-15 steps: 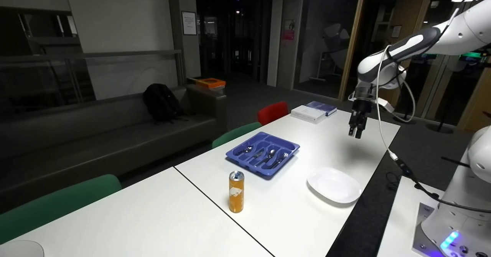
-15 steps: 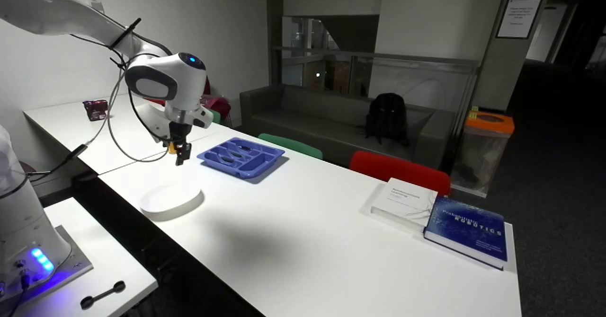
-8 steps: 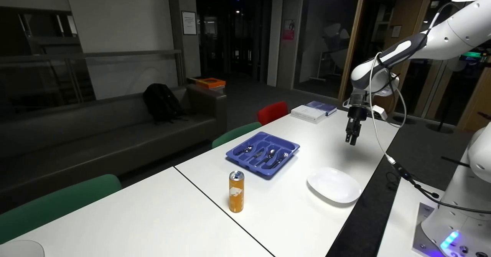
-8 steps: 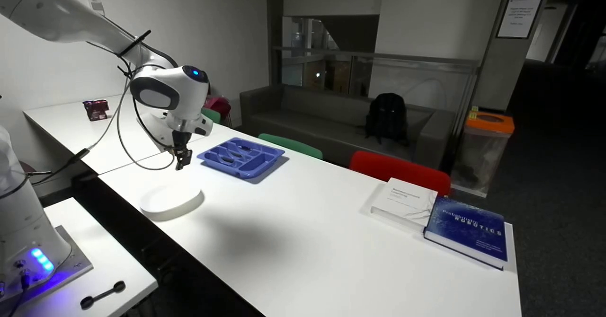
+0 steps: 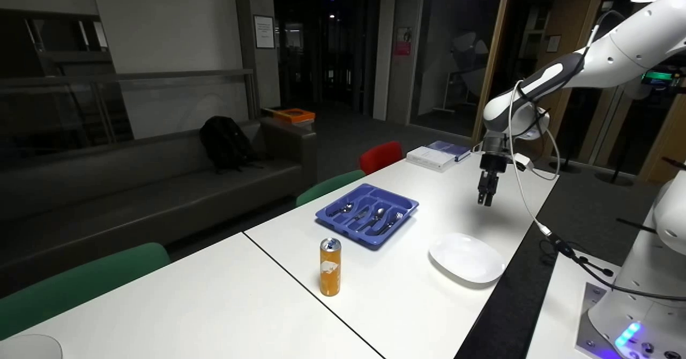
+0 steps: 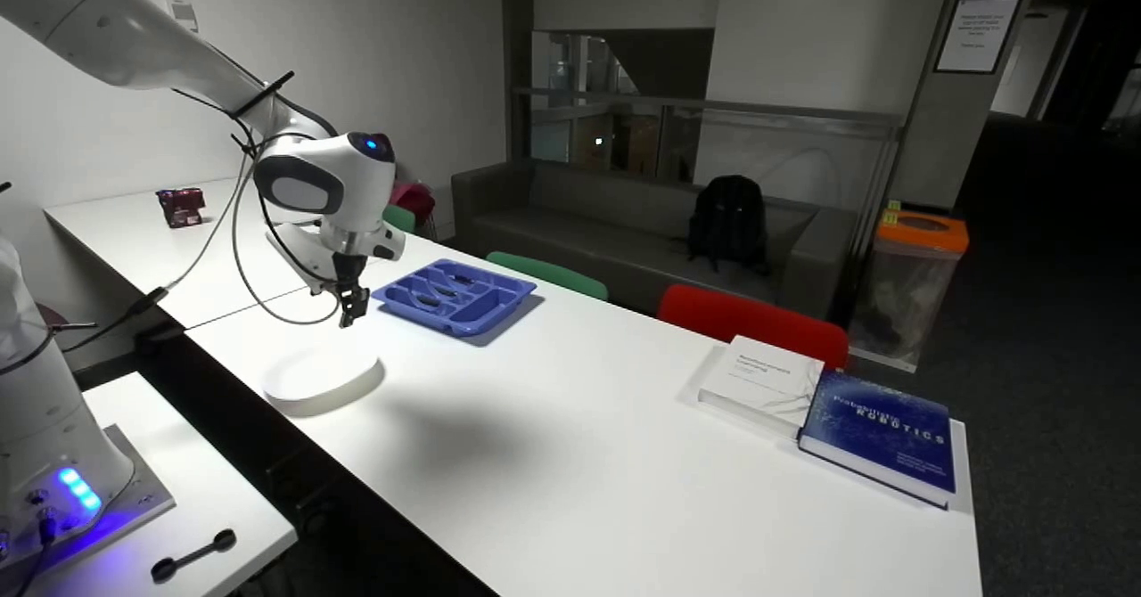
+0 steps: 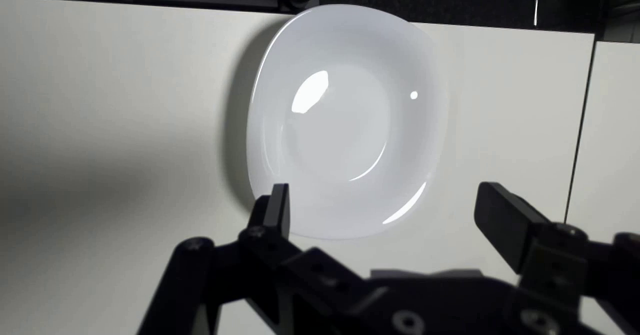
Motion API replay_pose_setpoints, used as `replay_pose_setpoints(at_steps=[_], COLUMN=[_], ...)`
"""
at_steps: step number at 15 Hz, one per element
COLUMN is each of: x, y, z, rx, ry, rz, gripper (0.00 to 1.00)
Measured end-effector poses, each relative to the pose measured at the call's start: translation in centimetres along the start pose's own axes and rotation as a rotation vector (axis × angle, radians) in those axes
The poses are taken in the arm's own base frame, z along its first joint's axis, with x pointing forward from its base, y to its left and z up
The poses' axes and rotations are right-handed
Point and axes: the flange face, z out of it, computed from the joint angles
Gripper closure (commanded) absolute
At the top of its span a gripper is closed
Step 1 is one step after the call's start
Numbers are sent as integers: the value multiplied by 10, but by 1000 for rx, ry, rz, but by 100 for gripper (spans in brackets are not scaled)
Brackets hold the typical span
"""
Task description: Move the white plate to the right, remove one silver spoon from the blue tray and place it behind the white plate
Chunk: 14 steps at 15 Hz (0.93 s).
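Observation:
The white plate (image 5: pixel 467 259) lies flat near the table edge on the robot's side. In the wrist view the plate (image 7: pixel 340 120) fills the upper middle, its rim reaching the table edge. Above the table and apart from the plate hangs my gripper (image 5: pixel 485 199), fingers downward. Seen from the wrist, the gripper (image 7: pixel 382 195) is spread wide with nothing between its fingers; the left finger (image 7: pixel 278 210) overlaps the plate's rim in the picture. The blue tray (image 6: pixel 481 308) stands farther across the table, out of the wrist view. Among its cutlery a silver spoon (image 5: pixel 380 213) shows its bowl.
An orange can (image 5: pixel 330 268) stands upright near the tray and the seam between tables. A white book (image 6: pixel 762 379) and a blue book (image 6: pixel 878 437) lie at the table's end. A loose cable (image 5: pixel 522 187) hangs beside the gripper. Chairs line the tray's side.
The arm has come down, and the gripper is lower and closer to the plate in both exterior views. Its fingers have stayed apart. Plate, tray and can have not moved.

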Motion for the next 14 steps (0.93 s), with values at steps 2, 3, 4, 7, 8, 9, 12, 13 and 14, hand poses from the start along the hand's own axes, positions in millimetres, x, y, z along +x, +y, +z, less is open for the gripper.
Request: replay_pose_setpoints(at_steps=[2, 3, 4, 7, 8, 9, 12, 13, 14], x=[10, 16, 22, 44, 52, 58, 62, 62, 62], y=[6, 10, 14, 22, 24, 26, 26, 26, 27], z=[19, 29, 38, 61, 68, 74, 83, 82, 81], rx=[-13, -21, -30, -50, -51, -50, -47, -47, -48], ry=[-35, -50, -65, -101, -113, -125, -141, -140, -138], rz=[-17, -27, -36, -65, -73, -81, -83, -83, -82], gripper=[0, 0, 0, 0, 0, 0, 0, 0, 0])
